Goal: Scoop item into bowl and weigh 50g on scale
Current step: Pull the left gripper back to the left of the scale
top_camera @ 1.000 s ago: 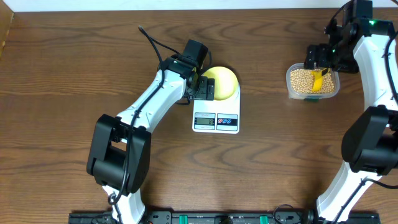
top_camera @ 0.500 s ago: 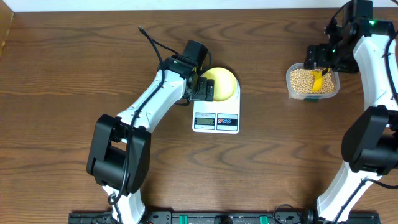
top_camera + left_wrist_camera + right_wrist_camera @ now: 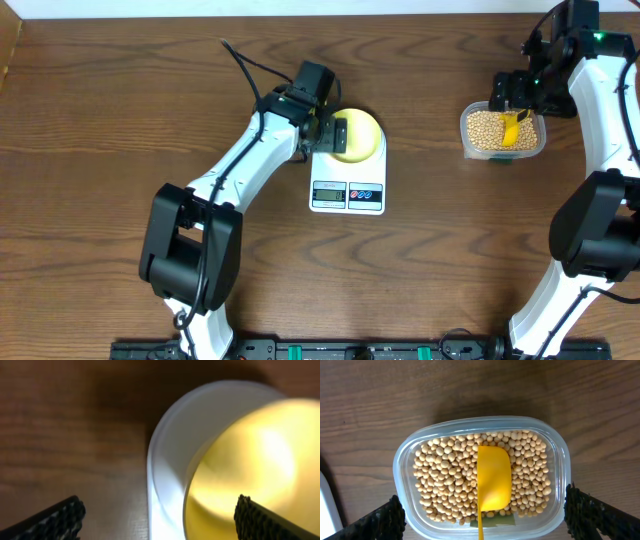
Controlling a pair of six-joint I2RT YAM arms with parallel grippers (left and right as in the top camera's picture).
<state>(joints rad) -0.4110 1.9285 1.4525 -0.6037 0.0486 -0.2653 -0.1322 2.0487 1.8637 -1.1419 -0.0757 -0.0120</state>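
The pale-yellow bowl (image 3: 362, 135) stands on the white scale (image 3: 348, 193), and I see nothing inside it. My left gripper (image 3: 333, 135) is open at the bowl's left rim. In the left wrist view, one finger is over the bowl (image 3: 250, 455) and the other over the wood, with the left gripper (image 3: 157, 522) above the scale's platform (image 3: 167, 465). The beans (image 3: 445, 475) fill a clear tub (image 3: 402, 460), and a yellow scoop (image 3: 494, 477) lies on them. Open and wide, my right gripper (image 3: 487, 522) hangs over the tub, its fingers outside the walls. In the overhead view, that right gripper (image 3: 507, 103) is above the beans (image 3: 483, 128).
The clear tub (image 3: 466, 140) sits at the far right on the brown wooden table (image 3: 120, 120). The scoop's handle (image 3: 481, 527) runs toward the camera between my right fingers without touching them. A black cable (image 3: 245, 65) trails behind the left arm.
My left gripper has shifted slightly to the right and farther back, so one finger now reaches over the bowl's rim. The right arm, the tub and the scoop have not moved.
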